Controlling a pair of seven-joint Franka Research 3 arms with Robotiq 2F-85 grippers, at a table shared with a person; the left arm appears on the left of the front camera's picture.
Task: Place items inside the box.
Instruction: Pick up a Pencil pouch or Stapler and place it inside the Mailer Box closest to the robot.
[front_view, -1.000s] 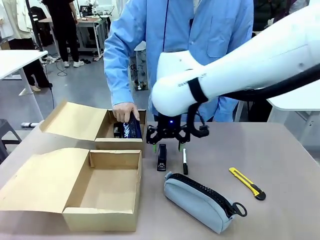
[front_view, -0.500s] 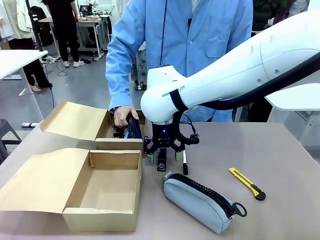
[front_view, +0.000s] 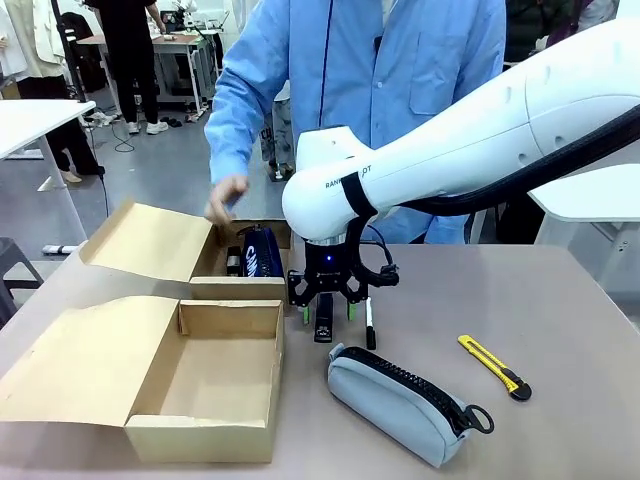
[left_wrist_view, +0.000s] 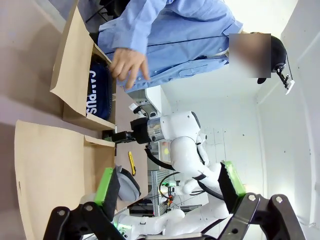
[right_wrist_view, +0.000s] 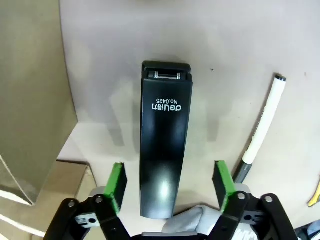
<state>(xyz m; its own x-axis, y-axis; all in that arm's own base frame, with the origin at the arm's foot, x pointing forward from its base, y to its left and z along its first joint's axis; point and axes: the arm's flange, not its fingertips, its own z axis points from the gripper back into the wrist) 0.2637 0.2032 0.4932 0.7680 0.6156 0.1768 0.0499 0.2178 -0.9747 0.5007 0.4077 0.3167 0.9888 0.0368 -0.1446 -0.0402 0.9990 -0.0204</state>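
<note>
The person's hand (front_view: 227, 198) has lifted off the navy pouch (front_view: 262, 252), now in the far box (front_view: 240, 288). Your right gripper (front_view: 326, 312) is spread wide. The right wrist view shows what the front view hides: the stapler (right_wrist_view: 165, 145) lies centred between the pads, ungrasped, with the marker (right_wrist_view: 262, 125) just outside them. The grey pouch (front_view: 400, 400) and knife (front_view: 495, 367) wait. Your left gripper (left_wrist_view: 170, 185) is spread too.

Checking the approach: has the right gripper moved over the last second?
Yes. The right gripper has come down and slightly left, and now straddles the black stapler, which stayed put.
</note>
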